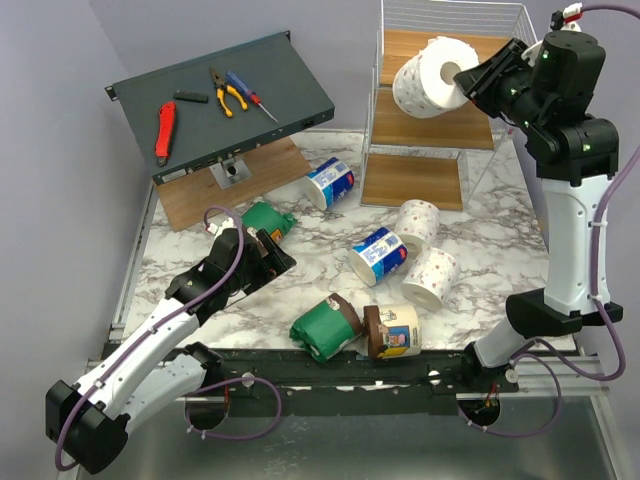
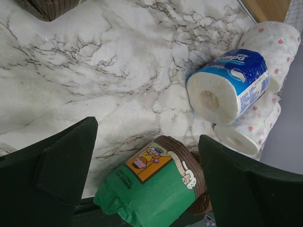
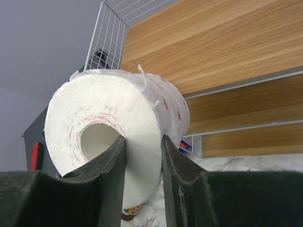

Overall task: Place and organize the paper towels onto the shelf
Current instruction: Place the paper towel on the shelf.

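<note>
grey panel [image 1: 290, 80]: tilted, over wooden board [image 1: 200, 195] | on panel: red knife [image 1: 164, 131], yellow-handled pliers [image 1: 226, 93], blue screwdriver [image 1: 250, 95] | marble table [image 1: 500, 230]
</note>
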Controlling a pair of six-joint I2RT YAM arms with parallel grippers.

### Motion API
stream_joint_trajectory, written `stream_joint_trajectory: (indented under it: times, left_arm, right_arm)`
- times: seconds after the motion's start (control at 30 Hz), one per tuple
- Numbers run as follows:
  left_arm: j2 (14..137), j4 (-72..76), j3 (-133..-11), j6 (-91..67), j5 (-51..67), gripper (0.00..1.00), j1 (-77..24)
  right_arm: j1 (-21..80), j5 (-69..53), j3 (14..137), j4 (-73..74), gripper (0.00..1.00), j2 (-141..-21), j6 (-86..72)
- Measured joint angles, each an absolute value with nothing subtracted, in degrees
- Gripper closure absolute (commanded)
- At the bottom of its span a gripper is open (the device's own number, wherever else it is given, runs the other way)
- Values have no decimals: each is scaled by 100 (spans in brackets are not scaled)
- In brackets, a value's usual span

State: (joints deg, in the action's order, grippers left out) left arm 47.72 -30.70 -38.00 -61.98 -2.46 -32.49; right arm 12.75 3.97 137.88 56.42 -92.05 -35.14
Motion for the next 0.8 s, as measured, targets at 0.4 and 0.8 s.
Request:
stream_joint_trajectory:
  times: [0.4, 0.8]
  left_arm:
    - [4772, -3199, -3898, -6104, -384, 7, -3249]
    - [5002, -3247, -4147, -6075, -467, 7, -3249]
  right_arm:
    - [1275, 405, 13607, 4982, 69, -9441, -3850]
    - [1275, 633, 13677, 4484, 68, -9697, -3898]
